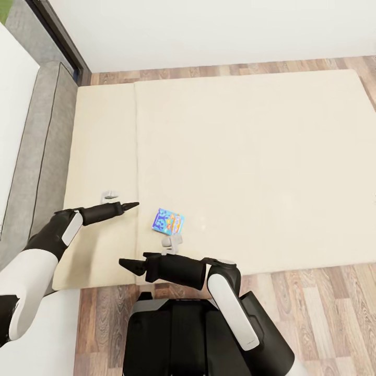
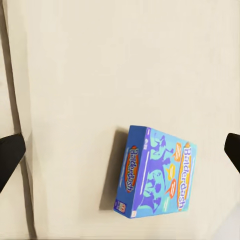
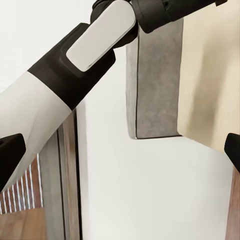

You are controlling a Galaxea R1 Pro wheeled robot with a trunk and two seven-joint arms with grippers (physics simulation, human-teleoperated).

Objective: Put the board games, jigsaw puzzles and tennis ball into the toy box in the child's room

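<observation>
Lying flat on beige bed | blue board game | wood floor

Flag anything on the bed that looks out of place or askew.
One blue board game lies alone on the beige bed, near its front edge, turned askew to the mattress seam. It looks undamaged, and nothing is spilled. The left gripper hangs beside it, jaws open.

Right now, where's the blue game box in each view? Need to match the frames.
Head view: blue game box lies flat on the bed, near its front edge, between the left gripper and the right arm.
Left wrist view: box sits low and centre-right, its Balderdash lettering legible, on the beige mattress.
Right wrist view: not in it; the picture has the left arm and the grey headboard.
Shared landmark: the mattress seam.
</observation>
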